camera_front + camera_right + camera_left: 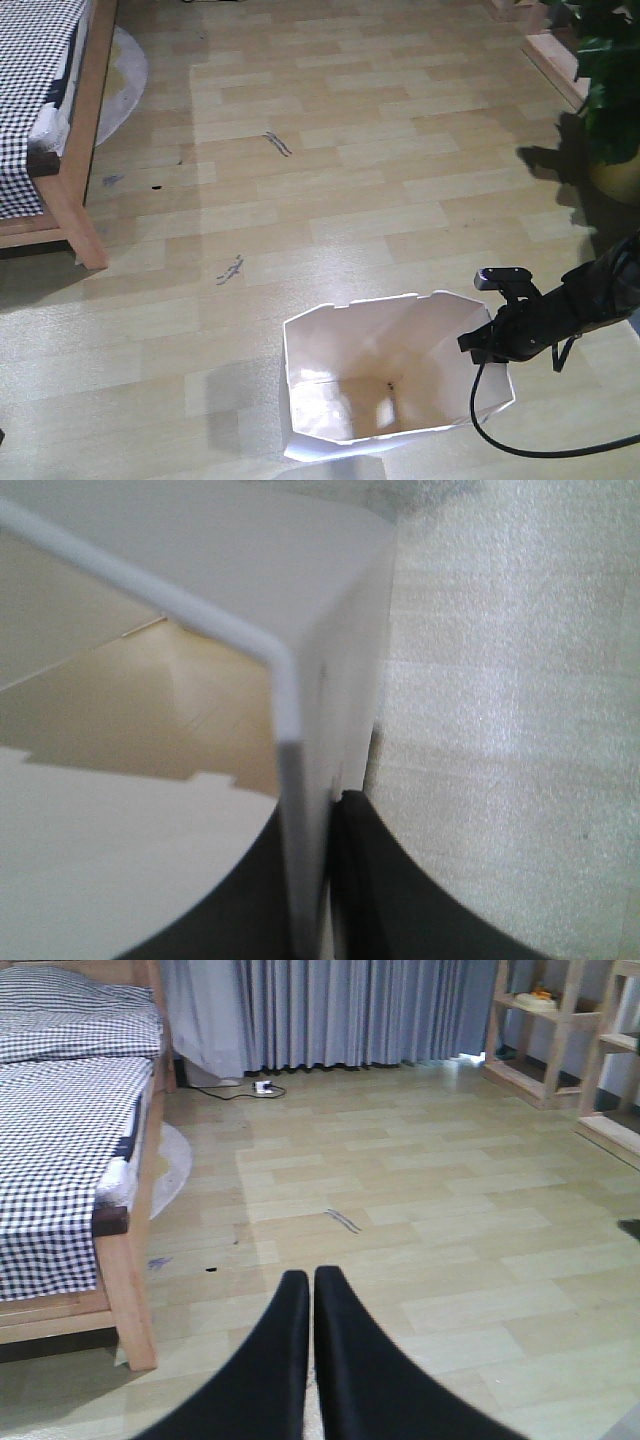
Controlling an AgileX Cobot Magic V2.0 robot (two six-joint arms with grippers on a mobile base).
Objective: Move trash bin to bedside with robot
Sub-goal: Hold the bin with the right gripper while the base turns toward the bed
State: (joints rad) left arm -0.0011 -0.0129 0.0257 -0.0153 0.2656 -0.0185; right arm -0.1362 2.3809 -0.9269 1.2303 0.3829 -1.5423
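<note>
1. The bin stands upright on the floor at the bottom of the front view. It is open-topped and well apart from the bed at the upper left.
2. Its wall looks like thin, smooth white plastic, so I judge it light and somewhat bendy. It is likely to flex or tip if pulled from one side, and slick enough to slip out of a weak pinch.
3. The rim is the natural hold, taken on a flat side rather than a cut corner, with one finger inside and one outside.
4. The right gripper is clamped on the bin's right-hand rim. Its wrist view shows the wall running down between the two black fingers.
5. The left gripper has its fingers pressed together with nothing between them, and points over the floor toward the bed.
6. The bed has a slanted wooden post and checked bedding. A long stretch of floor lies between it and the bin.
7. A black cable loops from the right arm just beside the bin and might snag. A plant stands at the far right.
</note>
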